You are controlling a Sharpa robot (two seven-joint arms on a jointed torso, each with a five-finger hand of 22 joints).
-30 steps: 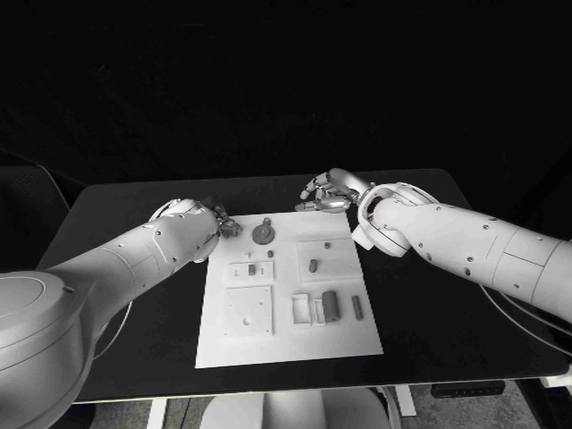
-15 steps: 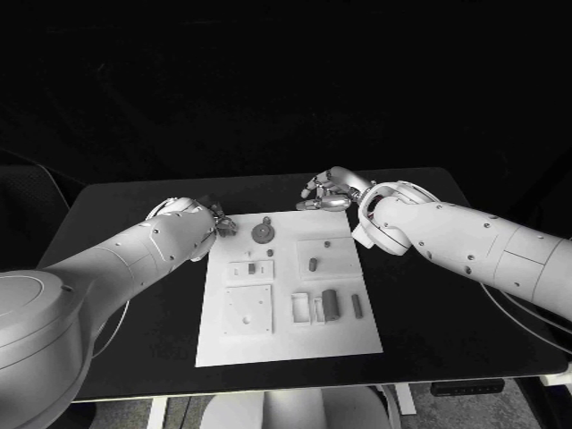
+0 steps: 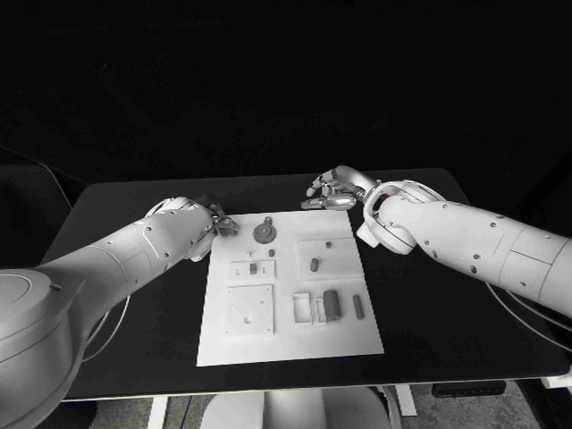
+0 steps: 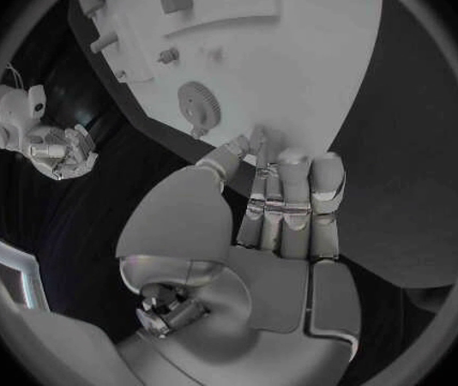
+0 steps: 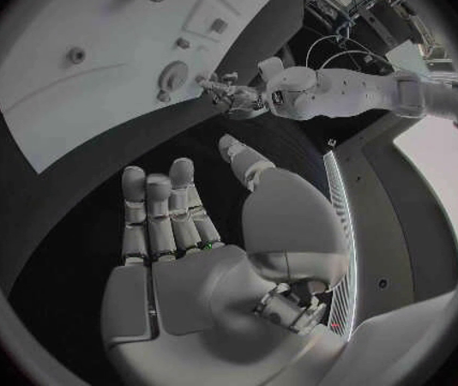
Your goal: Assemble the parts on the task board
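Observation:
The white task board (image 3: pixel 286 335) lies in the middle of the black table. A grey gear part (image 3: pixel 264 233) sits near its far edge, also seen in the wrist views (image 4: pixel 199 105) (image 5: pixel 172 77). My left hand (image 3: pixel 222 222) hovers at the board's far left corner, fingers (image 4: pixel 280 199) straight, their tips by the board's edge (image 4: pixel 293 69), pinching a small grey part between thumb and index finger. My right hand (image 3: pixel 332 191) is beyond the far right corner, over the bare table. Its fingers (image 5: pixel 170 210) are stretched out and empty. A small peg (image 3: pixel 313 264) and two dark blocks (image 3: pixel 332 304) rest on the board.
Pale raised plates (image 3: pixel 248 309) with holes stand on the board's left half. Black table (image 3: pixel 131 295) stretches on both sides of the board. Each wrist view shows the other hand across the board: the right hand (image 4: pixel 63 150), the left hand (image 5: pixel 229 94).
My right hand has stayed almost still near the board's far corner. The left hand has barely moved, and the parts lie as before.

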